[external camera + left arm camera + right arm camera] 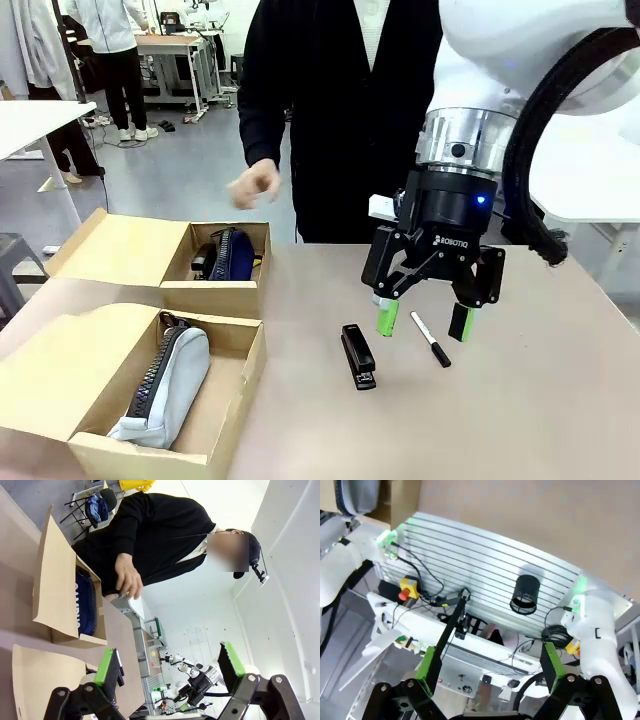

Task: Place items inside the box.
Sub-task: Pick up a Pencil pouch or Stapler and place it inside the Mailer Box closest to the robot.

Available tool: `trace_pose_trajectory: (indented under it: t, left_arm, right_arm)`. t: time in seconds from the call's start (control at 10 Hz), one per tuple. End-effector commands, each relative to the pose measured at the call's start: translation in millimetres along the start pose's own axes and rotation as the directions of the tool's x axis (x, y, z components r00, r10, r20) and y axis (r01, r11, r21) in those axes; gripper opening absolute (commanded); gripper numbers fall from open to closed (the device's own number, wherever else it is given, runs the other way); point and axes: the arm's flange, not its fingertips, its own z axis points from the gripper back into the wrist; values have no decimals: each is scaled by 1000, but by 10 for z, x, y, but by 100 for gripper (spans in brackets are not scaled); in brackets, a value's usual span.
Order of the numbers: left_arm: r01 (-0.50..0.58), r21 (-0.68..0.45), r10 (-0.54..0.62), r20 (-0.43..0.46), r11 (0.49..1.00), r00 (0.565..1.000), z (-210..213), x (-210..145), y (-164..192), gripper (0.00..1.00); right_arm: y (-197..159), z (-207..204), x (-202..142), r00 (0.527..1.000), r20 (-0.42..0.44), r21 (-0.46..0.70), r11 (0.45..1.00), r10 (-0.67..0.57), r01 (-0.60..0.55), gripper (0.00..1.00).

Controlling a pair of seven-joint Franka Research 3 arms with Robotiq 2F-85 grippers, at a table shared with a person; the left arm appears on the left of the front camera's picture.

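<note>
Cardboard near box (248,390) holds grey pencil case (170,380); far box (215,295) holds navy pencil case (232,255). Outside both, on the bare table (560,400), you have black stapler (358,356) and marker (431,340), near each other but not touching.

Handling (est. only):
- Marker: light, stiff, w/ a smooth round barrel, so it will probably roll or slip. Take hold across the barrel at mid-length, pads square to its long axis.
- Stapler: heavier, rigid, hinged. Grip across the flat sides at mid-body, not by the top arm alone.
- Cases: soft and already boxed, so you need no grip on them.

Right gripper (424,320): jaws spread wide and pointing down, w/ nothing between the green pads. It hangs well short of the marker, only lining up with it in the front view, stapler just to one side. Front view doesn't let you tell its height above the table; no contact visible.

Left gripper (169,662): jaws likewise wide apart and empty. It is raised and aimed level out into the room, far box off to one side, w/ the person's hand (129,580) beyond.
</note>
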Motion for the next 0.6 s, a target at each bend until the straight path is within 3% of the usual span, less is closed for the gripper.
trace_pose_trajectory:
  t: [0.0, 0.2, 0.3, 0.4, 0.5]
  left_arm:
    - [20, -17, -20, 5, 1000, 1000, -11, -31, -10, 100]
    - [20, -17, -20, 5, 1000, 1000, -11, -31, -10, 100]
    - [20, -17, -20, 5, 1000, 1000, -11, -31, -10, 100]
    - [20, -17, -20, 5, 1000, 1000, -11, -31, -10, 100]
    - [20, -17, -20, 5, 1000, 1000, -11, -31, -10, 100]
  right_arm:
    - [-284, 150, -59, 992, 104, 54, 996, 71, -77, 100]
    - [-1236, 514, -365, 928, 302, 163, 947, 220, -277, 100]
    - [-1756, 599, -496, 893, 357, 265, 886, 276, -380, 100]
    - [-2276, 628, -586, 880, 408, 408, 813, 245, -415, 100]
    - [-2723, 609, -697, 831, 508, 534, 676, 225, -509, 100]
